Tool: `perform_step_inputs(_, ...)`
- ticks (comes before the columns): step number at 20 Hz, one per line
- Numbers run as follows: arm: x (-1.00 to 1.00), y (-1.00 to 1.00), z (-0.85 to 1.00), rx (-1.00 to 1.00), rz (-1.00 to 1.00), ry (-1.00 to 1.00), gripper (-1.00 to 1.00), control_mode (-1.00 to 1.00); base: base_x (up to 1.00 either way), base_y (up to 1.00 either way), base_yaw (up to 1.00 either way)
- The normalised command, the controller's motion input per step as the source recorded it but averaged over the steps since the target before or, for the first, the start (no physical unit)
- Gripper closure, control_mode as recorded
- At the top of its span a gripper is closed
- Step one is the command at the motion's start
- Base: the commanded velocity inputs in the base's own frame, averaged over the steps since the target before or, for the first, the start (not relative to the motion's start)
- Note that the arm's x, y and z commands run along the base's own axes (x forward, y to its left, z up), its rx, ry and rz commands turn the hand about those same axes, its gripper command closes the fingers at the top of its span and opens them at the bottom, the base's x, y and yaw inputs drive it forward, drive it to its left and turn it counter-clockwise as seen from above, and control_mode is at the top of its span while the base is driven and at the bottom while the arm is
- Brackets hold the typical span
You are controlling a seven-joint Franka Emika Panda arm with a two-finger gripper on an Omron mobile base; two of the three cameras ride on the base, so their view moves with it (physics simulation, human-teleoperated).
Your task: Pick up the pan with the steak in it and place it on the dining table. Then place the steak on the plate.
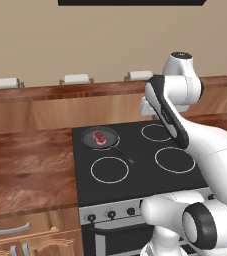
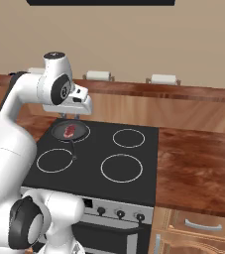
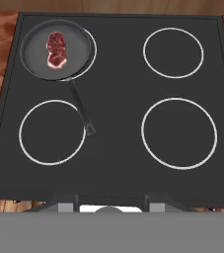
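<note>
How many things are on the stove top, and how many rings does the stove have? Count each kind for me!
Pans: 1, the pan on the back left ring.
Steaks: 1, the steak lying in the pan.
Burner rings: 4, painted white on the stove.
Total: 6.

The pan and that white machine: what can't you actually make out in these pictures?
- Tool: in the right base view its fingers are too small to tell open from shut; in the left base view the arm covers it.
- Steak in the pan: its underside is hidden.
- Stove front: cut off by the bottom edge and the robot's body.
</note>
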Motion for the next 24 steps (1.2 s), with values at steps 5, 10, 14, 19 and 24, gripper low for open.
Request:
perform_step_inputs(5,-0.21,0.0,-0.02,0.0,0.02,-0.01,-1.0,-1.0,0.0,0.0,0.0)
perform_step_inputs(10,-0.46,0.04,-0.06,-0.01,0.07,-0.07,-1.0,-1.0,0.0,0.0,0.0)
perform_step_inputs(14,-0.27,0.09,-0.1,0.0,0.08,-0.03,-1.0,-1.0,0.0,0.0,0.0)
perform_step_inputs(19,0.0,0.14,-0.15,0.0,0.09,-0.03,-1.0,-1.0,0.0,0.0,0.0)
perform_step_inputs(24,0.23,0.18,-0.22,0.0,0.1,-0.01,-1.0,-1.0,0.0,0.0,0.0)
